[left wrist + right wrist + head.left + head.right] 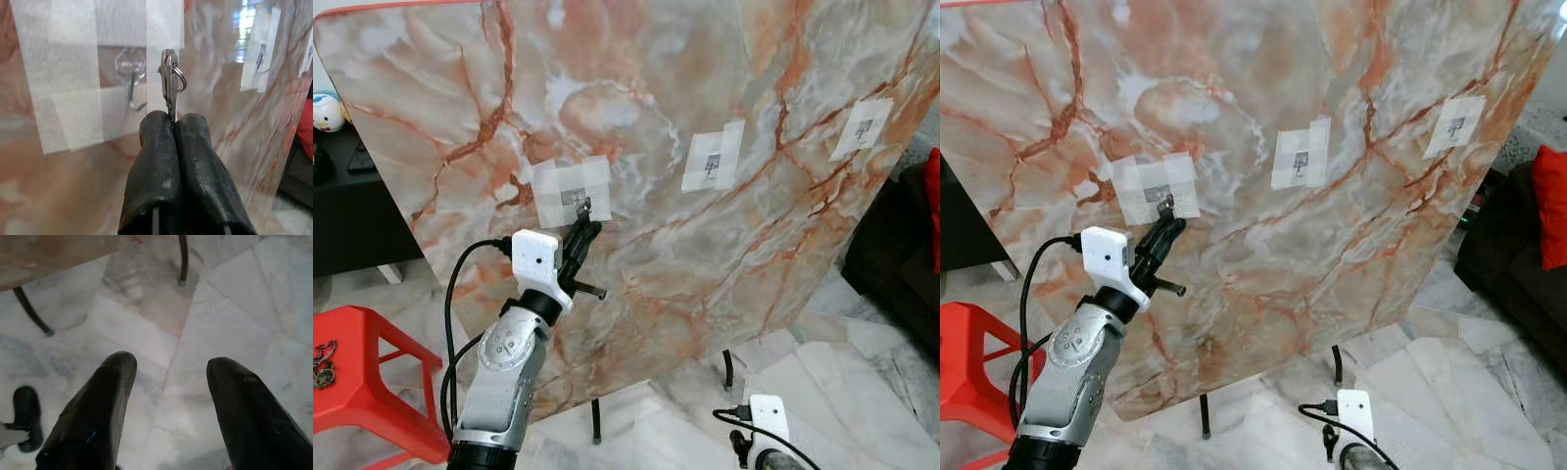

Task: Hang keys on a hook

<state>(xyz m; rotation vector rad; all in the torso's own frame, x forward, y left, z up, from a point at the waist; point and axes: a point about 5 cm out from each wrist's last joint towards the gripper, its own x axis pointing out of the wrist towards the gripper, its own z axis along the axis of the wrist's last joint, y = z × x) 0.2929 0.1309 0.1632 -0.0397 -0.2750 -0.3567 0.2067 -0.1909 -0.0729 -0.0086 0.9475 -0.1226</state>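
While the left hand (pixel 171 120) pinches the keys (pixel 169 83) beside the hook (pixel 134 88); right hand (pixel 171 369) spread.

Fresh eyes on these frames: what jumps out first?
The big marble-patterned board leaning on thin legs, with three taped hooks in a row. The left pincer is raised to the leftmost hook, shut on the keys, which are beside the hook, not yet on it. A red stool stands at lower left.
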